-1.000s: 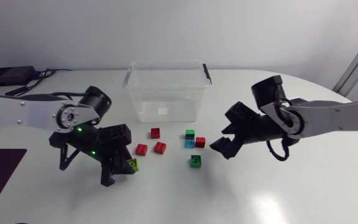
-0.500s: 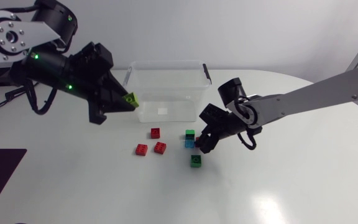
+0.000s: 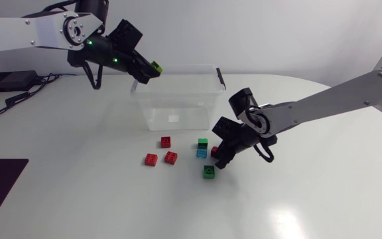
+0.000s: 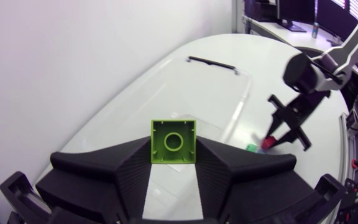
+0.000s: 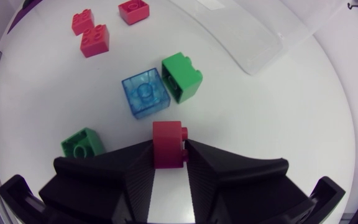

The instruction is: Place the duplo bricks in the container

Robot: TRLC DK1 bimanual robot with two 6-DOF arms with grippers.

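Note:
My left gripper [image 3: 152, 68] is raised over the near left corner of the clear plastic container [image 3: 178, 99] and is shut on a lime green brick [image 3: 156, 66]; the left wrist view shows that brick [image 4: 173, 142] pinched between both fingers, stud hollow facing the camera. Low on the table in front of the container, my right gripper [image 3: 217, 155] is shut on a red brick [image 5: 168, 144]. Just ahead of its fingers lie a translucent blue brick [image 5: 145, 93] and a green brick [image 5: 182, 76]; a darker green brick [image 5: 82, 144] sits beside it.
Three red bricks [image 3: 166, 141], [image 3: 151, 159], [image 3: 172, 157] lie left of the right gripper. The container's black handle [image 3: 220, 78] is on its right rim. A black box with cables [image 3: 8, 81] rests at the far left.
The left arm carried the lime brick up and right, to the container's corner. The right gripper came in from the right and shut on the red brick beside the blue one.

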